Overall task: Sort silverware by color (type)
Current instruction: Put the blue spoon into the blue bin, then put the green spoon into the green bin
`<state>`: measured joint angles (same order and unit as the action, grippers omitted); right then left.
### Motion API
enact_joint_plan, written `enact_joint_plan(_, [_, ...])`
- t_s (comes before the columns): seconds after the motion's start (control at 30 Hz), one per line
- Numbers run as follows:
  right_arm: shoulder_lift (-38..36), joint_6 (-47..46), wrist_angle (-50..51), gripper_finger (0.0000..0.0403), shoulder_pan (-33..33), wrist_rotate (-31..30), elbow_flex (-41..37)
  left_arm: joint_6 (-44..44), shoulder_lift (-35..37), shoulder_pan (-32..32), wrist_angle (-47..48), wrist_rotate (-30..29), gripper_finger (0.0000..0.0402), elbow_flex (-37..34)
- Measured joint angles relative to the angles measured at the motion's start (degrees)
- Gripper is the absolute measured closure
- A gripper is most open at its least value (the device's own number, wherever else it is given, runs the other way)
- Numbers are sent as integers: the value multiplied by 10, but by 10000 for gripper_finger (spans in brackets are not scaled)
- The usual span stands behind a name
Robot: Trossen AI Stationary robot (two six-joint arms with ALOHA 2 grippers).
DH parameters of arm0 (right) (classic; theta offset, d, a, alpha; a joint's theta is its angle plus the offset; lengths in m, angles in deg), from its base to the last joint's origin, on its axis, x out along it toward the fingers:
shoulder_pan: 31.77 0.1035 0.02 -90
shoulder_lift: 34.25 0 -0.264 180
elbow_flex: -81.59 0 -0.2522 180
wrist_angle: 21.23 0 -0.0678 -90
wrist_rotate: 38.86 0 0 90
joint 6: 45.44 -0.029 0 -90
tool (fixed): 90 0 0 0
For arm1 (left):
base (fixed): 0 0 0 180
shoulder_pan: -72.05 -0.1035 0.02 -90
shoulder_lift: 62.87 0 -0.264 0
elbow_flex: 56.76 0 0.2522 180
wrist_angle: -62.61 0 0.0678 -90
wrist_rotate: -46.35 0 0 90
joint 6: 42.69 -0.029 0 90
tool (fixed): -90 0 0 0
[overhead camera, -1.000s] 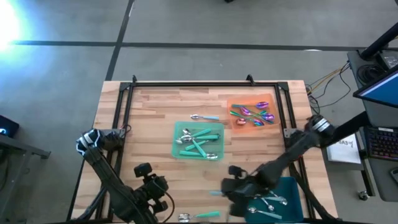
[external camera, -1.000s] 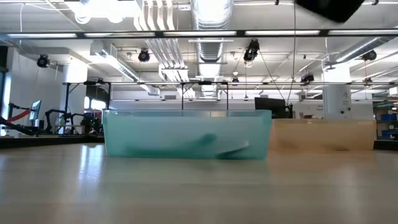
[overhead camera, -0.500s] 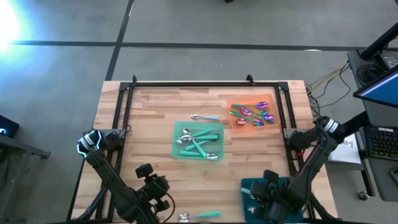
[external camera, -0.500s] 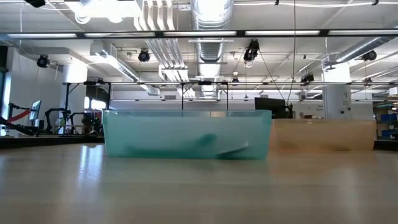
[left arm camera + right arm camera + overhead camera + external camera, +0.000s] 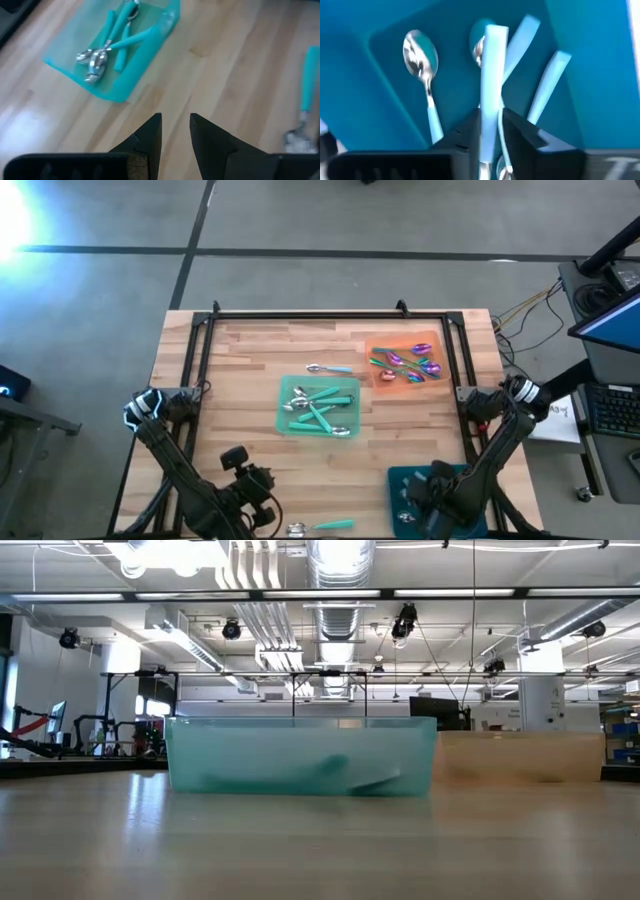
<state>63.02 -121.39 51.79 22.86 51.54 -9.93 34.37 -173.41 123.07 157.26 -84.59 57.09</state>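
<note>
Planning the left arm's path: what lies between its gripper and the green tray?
Only bare wood, as the left wrist view shows: nothing lies between the left gripper and the green tray. A loose spoon lies off to one side.

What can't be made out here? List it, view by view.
Low view: frosted wall of the green tray blurs the silverware inside.
High view: the right arm covers much of the dark teal tray.
Left wrist view: a teal-handled spoon is blurred and clipped by the picture's edge.
</note>
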Motion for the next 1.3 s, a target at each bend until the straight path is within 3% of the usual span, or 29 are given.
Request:
enact_joint_plan(0.17, [-6, 9, 1, 276, -1, 40, 1, 0, 0, 0, -29, 32, 317, 1])
enact_joint_plan(0.33, [-15, 34, 2, 258, -2, 36, 22, -13, 0, 0, -50, 44, 317, 1])
enact_joint_plan(0.53, [-15, 94, -16, 267, -2, -68, 40, -122, 0, 4, -115, 72, 317, 0])
enact_joint_plan(0.77, [-11, 193, -90, 272, -17, -171, 39, -118, 0, 21, -121, 109, 317, 4])
enact_joint_plan(1.1, [53, 370, -293, 273, -75, -181, 38, -99, 0, 43, -175, 117, 317, 3])
enact_joint_plan(1.3, [97, 425, -400, 275, -101, -106, 37, -100, 0, 53, -183, 117, 317, 4])
